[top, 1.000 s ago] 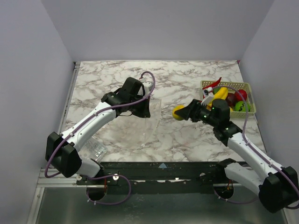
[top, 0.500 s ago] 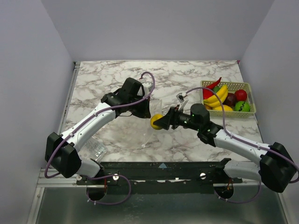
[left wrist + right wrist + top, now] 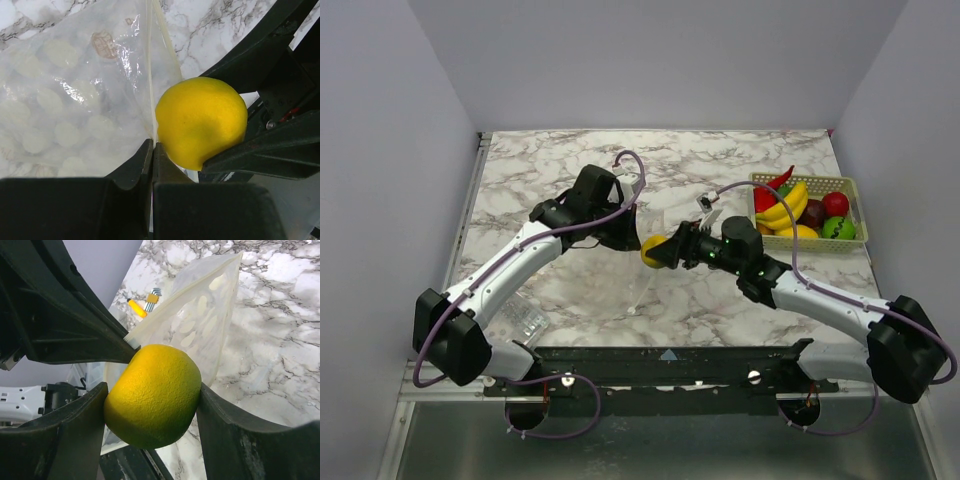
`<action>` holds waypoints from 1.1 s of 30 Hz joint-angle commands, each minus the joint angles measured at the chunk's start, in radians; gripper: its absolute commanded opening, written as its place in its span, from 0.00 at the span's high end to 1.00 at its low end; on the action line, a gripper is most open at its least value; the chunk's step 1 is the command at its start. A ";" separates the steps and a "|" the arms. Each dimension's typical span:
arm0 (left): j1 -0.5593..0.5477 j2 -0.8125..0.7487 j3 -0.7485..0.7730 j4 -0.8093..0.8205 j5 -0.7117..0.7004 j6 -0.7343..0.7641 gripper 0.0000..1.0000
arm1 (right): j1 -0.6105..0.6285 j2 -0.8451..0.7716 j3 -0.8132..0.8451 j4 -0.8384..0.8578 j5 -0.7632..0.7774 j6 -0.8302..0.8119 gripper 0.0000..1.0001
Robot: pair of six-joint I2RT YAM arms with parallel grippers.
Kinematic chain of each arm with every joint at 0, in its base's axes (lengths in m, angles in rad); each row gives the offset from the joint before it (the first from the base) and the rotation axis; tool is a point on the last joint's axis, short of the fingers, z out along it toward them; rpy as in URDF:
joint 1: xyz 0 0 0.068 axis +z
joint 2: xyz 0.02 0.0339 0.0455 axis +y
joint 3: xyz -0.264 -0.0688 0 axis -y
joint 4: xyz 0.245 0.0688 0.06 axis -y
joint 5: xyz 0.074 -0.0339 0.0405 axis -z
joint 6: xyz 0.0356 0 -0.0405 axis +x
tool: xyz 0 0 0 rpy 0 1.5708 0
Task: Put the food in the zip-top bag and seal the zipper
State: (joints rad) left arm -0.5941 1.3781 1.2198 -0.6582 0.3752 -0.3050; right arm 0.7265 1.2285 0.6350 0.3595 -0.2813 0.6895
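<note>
zip-top bag (image 3: 75, 95) stands lifted over the middle of the marble desk (image 3: 720, 170), its edge pinched in the left pincer (image 3: 152, 152). right pincer (image 3: 667, 252) clamps a yellow toy fruit (image 3: 152, 395) just beside that edge.

soft, even light from above fills all three views, leaving only faint shadows on the marble desk (image 3: 720, 160). the clear bag (image 3: 75, 100) shows small white glints; the yellow fruit (image 3: 152, 395) is sharp, while the left hand (image 3: 152, 150) blurs nearest its lens.
</note>
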 commanded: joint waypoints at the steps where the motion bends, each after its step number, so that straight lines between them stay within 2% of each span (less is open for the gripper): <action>1: 0.014 -0.039 -0.016 0.043 0.065 -0.016 1.00 | 0.009 0.008 0.029 -0.011 0.041 -0.010 0.53; 8: 0.020 -0.043 -0.022 0.050 0.081 -0.019 1.00 | 0.019 0.026 0.016 0.025 0.000 0.005 0.27; 12: 0.022 -0.044 -0.023 0.049 0.082 -0.019 1.00 | 0.018 0.017 0.013 0.030 -0.001 0.009 0.19; 15: 0.024 -0.043 -0.023 0.050 0.084 -0.019 1.00 | 0.018 0.007 0.012 0.029 0.004 0.007 0.15; 27: 0.024 -0.046 -0.026 0.048 0.087 -0.019 1.00 | 0.017 -0.049 0.010 -0.048 0.079 -0.009 0.16; 33: 0.024 -0.045 -0.027 0.044 0.085 -0.016 1.00 | 0.019 -0.127 0.040 -0.228 0.328 -0.024 0.17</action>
State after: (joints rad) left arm -0.5751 1.3613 1.2018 -0.6292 0.4351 -0.3222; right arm 0.7387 1.1606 0.6369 0.2813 -0.1684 0.6891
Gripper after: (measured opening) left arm 0.011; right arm 0.838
